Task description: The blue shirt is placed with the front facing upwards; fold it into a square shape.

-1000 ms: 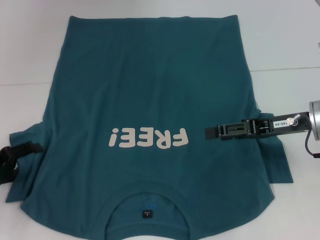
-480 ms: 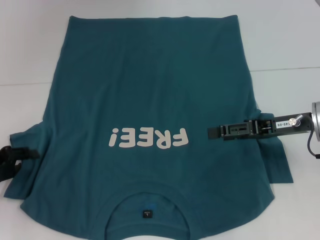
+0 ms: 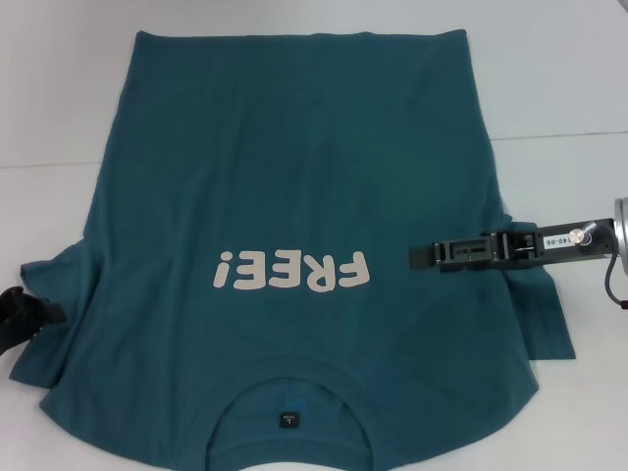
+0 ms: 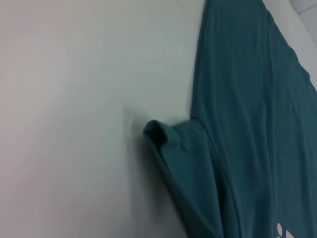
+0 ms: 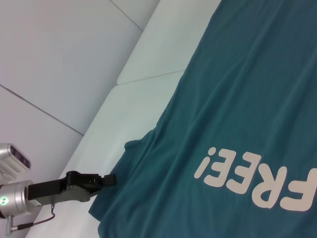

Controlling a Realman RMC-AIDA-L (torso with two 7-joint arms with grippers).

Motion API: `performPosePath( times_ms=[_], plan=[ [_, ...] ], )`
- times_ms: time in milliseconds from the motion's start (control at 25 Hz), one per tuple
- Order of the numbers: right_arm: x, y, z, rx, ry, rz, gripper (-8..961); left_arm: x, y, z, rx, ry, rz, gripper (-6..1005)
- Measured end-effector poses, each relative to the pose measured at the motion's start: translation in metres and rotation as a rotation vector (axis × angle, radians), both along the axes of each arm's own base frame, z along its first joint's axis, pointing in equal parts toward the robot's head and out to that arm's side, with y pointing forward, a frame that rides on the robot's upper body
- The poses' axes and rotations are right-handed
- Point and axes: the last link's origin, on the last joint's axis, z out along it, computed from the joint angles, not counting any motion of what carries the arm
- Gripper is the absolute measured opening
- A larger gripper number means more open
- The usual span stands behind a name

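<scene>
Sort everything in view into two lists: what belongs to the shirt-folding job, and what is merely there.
Job:
blue shirt, front up
left claw, at its left sleeve
right claw, over its right side

Merely there:
white table

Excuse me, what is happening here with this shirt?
A two-armed robot is starting to fold a blue shirt that lies flat, print up, on a white table. The left claw is at the edge of the left sleeve, which is bunched up. The right claw hovers over the shirt near the right sleeve. Nothing is folded yet.
</scene>
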Motion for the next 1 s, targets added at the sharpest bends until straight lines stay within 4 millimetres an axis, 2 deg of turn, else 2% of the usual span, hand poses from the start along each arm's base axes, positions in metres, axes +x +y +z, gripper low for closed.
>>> performPosePath(
  times_ms=[360,560,1000],
  plan=[
    [0.001,0.0,0.001,0.002,0.003,-0.004,876,0.005,-0.002,0.003,-0.03,-0.001,-0.057,11],
    [0.001,0.0,0.001,0.003,0.002,-0.004,874,0.007,-0.002,0.004,-0.03,-0.008,-0.073,10],
    [0.0,0.0,0.001,0.001,0.003,-0.005,871,0.026,-0.005,0.032,0.045,-0.178,-0.191,9]
  ],
)
